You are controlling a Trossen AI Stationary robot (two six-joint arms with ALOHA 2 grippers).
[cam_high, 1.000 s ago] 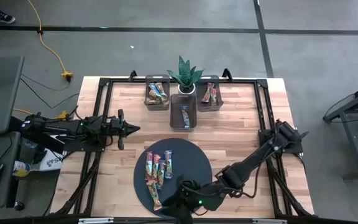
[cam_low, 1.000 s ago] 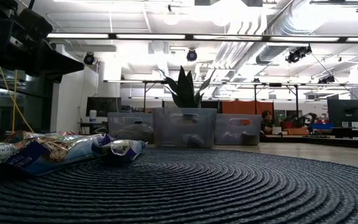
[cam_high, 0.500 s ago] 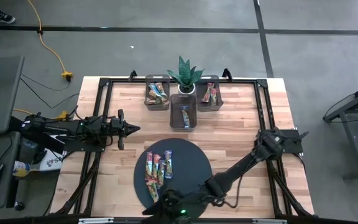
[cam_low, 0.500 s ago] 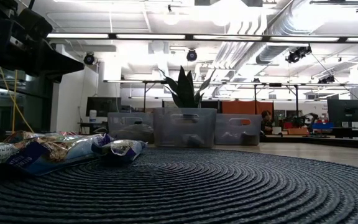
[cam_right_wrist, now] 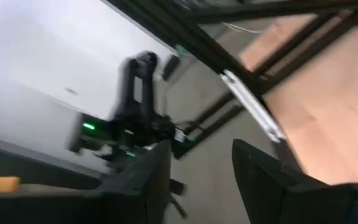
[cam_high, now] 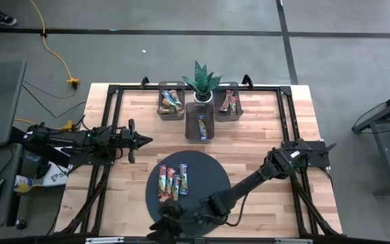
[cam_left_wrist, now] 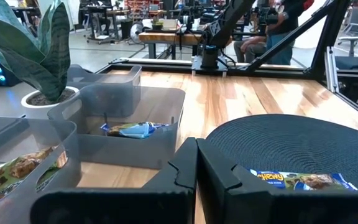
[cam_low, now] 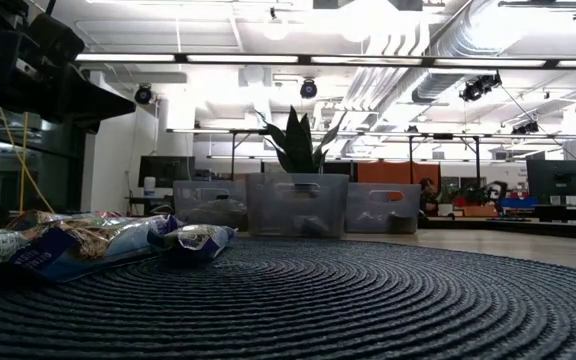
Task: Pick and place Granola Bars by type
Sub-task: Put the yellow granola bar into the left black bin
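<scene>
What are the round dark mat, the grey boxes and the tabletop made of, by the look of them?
The round dark mat looks woven from cord or fibre: concentric ribbed rings run across its matte surface. The grey boxes seem to be frosted, translucent plastic, since a wrapped bar shows dimly through the wall. The tabletop looks like pale wood in joined strips, butcher-block style, with visible plank lines.

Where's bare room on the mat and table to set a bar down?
Free: the right half of the dark round mat, and bare wood between the mat and the centre bin. Also wood right of the right bin. Crowded: the mat's left side, where the granola bars cluster and the right gripper hovers at the near edge.
</scene>
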